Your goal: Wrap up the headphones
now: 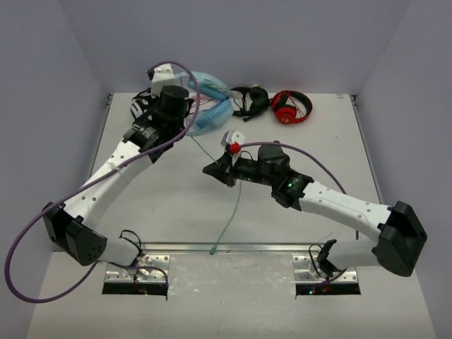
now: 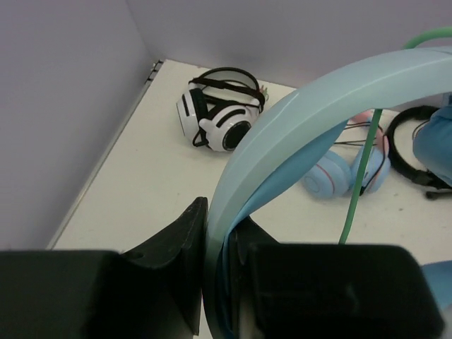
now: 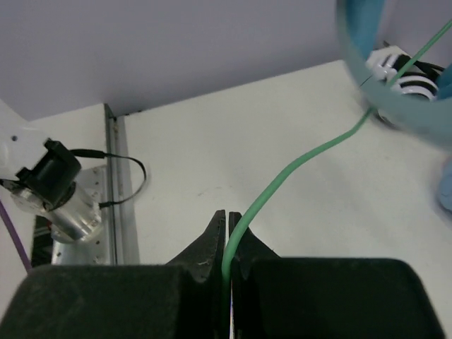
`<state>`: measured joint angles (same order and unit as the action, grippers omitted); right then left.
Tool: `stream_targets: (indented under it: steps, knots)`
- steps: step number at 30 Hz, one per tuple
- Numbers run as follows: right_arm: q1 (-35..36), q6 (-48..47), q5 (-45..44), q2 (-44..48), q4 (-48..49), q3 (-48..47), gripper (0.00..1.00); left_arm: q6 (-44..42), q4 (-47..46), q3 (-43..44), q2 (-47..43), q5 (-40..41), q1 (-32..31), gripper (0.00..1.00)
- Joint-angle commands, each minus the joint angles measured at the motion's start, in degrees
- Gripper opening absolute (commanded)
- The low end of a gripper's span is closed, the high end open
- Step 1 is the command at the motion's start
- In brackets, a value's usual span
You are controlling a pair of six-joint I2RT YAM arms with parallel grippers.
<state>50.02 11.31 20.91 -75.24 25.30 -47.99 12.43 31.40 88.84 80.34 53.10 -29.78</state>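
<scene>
The light-blue headphones are lifted at the table's back left, and my left gripper is shut on their headband. In the left wrist view the pale blue headband arches up out of the closed left gripper. The thin green cable runs from the headphones down toward the table's front edge. My right gripper, at mid-table, is shut on that cable. In the right wrist view the cable rises out of the pinched right gripper toward the headband.
A white-and-black pair lies near the left wall. A small blue pair with pink trim sits behind the held headband. Black headphones and red headphones lie along the back edge. A metal rail borders the front.
</scene>
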Motion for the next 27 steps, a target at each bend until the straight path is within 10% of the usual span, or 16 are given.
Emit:
stream_targets:
  steps: [1,10,27]
  knots:
    - [0.6,-9.5,-5.1,2.9,-13.2,-6.2,0.01,-9.2,-23.9,-12.7,-5.1,2.4,0.6,0.00]
    - [-1.4,-28.3,-20.8,1.9,-29.5,-20.5,0.01,-22.5,-41.9,-29.0,-9.0,-22.7,-1.2,0.01]
    - [-6.7,-40.4,-30.4,2.5,-36.5,-28.2,0.07,-30.3,-44.5,-31.5,-6.2,-22.2,-12.1,0.00]
